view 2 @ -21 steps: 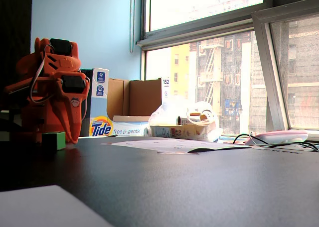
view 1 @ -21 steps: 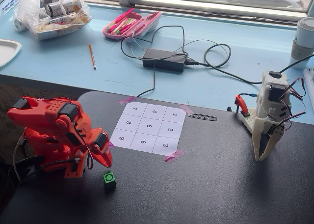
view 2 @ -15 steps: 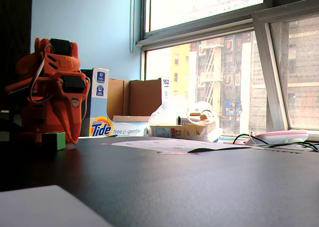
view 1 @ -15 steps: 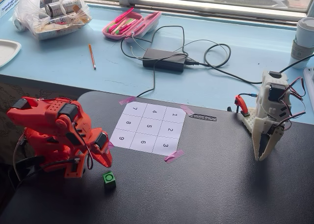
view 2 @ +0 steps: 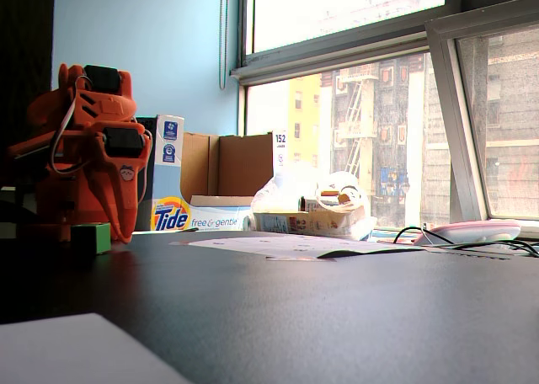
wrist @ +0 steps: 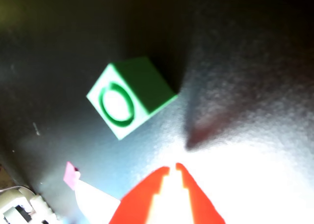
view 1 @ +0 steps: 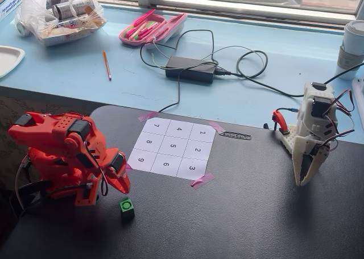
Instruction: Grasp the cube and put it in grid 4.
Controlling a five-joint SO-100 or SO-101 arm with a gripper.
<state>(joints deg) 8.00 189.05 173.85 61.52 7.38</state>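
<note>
No visible change over the last 0.7 s: the orange arm (view 1: 62, 157) sits in the same folded pose near the left edge of the black table (view 1: 256, 213), and the cube (view 1: 126, 207) hasn't shifted. Reads as idle or only just beginning, so the approach hasn't really started.

Gripper (view 1: 123, 186) points down at the table just behind and left of the cube in a fixed view, not touching it. In the wrist view the two red fingertips (wrist: 147, 197) are nearly together with only a thin gap showing, so the fingers look clenched on nothing. The low fixed view agrees: gripper (view 2: 126, 224) hangs beside the cube (view 2: 91, 237), which overlaps its lower edge from this angle.

Cube (wrist: 130, 96) rests flat on the bare table near the front-left corner, ring mark up, rotated diagonally to the fingers in the wrist view. It's well off the numbered sheet (view 1: 173, 148).

Grid 4 (view 1: 180, 129) is the middle cell of the sheet's far row, toward the back edge, and empty.

Judgement: task at zero progress. Next it needs the jaws opened, moved over the cube and aligned to its turned faces before closing.
</note>
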